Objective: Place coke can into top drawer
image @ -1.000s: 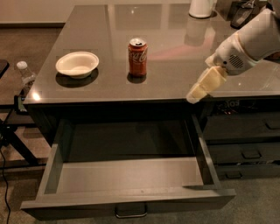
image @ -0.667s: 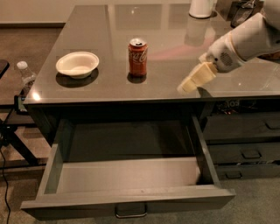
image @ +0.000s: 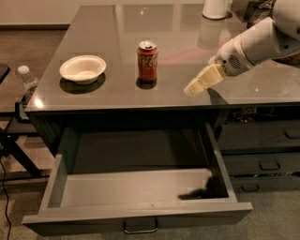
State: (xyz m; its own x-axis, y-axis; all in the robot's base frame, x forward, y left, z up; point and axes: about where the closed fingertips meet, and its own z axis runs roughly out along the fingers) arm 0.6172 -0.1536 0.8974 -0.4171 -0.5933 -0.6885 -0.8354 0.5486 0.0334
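The red coke can (image: 147,61) stands upright on the grey countertop (image: 140,96), a little left of the middle. The top drawer (image: 136,215) below is pulled wide open, its pale grey inside bare, with a metal handle on its front. My gripper (image: 194,87) reaches in from the right on a white arm, its cream fingertips low over the countertop, to the right of the can and apart from it. It holds nothing.
A white bowl (image: 83,69) sits on the countertop left of the can. A white cylinder (image: 215,8) stands at the back right. Narrower closed drawers (image: 262,154) are at the right. A plastic bottle (image: 27,79) is at the far left, beyond the counter's edge.
My gripper has moved left and up across the countertop, closer to the coke can. The can, bowl and drawer have not moved.
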